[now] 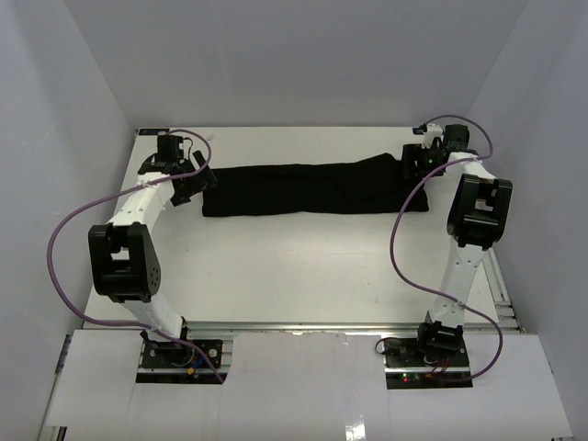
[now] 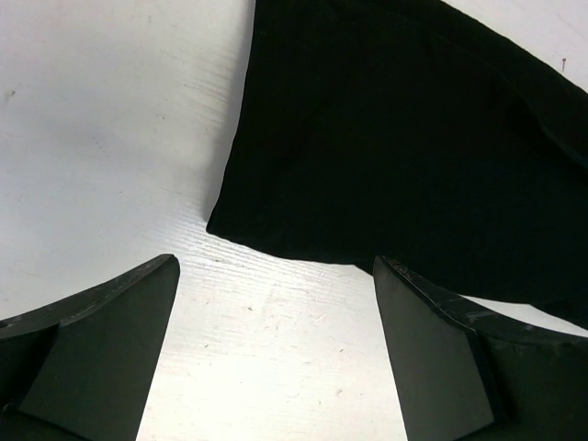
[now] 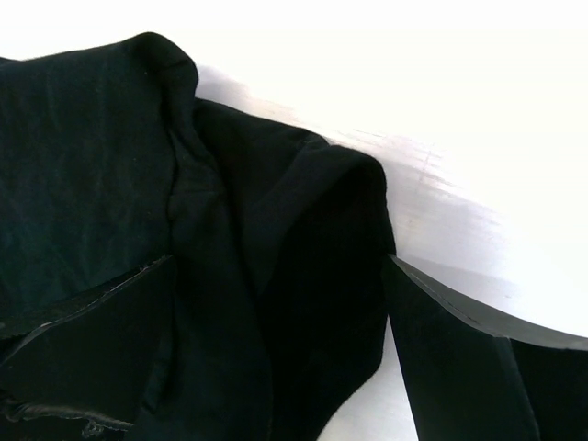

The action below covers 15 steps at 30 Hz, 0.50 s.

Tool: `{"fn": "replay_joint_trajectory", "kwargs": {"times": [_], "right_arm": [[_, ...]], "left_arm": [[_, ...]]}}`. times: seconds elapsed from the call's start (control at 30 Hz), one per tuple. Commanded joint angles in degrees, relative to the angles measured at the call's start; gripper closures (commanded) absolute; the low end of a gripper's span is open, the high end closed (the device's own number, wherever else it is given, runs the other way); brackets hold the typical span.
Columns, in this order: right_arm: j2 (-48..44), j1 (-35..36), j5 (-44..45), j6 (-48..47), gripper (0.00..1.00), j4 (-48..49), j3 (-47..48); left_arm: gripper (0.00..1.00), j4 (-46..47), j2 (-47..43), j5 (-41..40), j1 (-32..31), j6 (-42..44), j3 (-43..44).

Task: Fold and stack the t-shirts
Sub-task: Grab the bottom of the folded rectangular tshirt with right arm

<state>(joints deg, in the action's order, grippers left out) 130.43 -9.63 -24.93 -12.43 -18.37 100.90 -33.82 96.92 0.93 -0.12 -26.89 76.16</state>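
A black t-shirt (image 1: 312,186) lies folded into a long band across the far half of the white table. My left gripper (image 1: 190,180) is open just off the band's left end; in the left wrist view the shirt's corner (image 2: 276,211) lies on the table ahead of the spread fingers, with bare table between them. My right gripper (image 1: 415,163) is open over the band's right end; in the right wrist view bunched black fabric (image 3: 276,276) fills the gap between the fingers. The blue logo and the neck tag are hidden.
White walls close in the table (image 1: 294,266) on the left, back and right. A metal rail (image 1: 501,294) runs along the near edge. Purple cables (image 1: 64,248) loop off both arms.
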Motion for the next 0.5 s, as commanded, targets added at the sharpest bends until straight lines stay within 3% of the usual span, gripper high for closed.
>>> {"fn": "replay_joint_trajectory", "kwargs": {"times": [0.0, 0.47], "right_arm": [[-3.86, 0.22, 3.21, -3.39, 0.0, 4.04, -1.58], [-0.54, 1.01, 3.13, -4.54, 0.0, 1.5, 2.18]], "left_arm": [[0.02, 0.87, -3.32, 1.09, 0.03, -0.44, -0.75], [0.02, 1.48, -3.5, 1.97, 0.03, -0.97, -1.72]]}}
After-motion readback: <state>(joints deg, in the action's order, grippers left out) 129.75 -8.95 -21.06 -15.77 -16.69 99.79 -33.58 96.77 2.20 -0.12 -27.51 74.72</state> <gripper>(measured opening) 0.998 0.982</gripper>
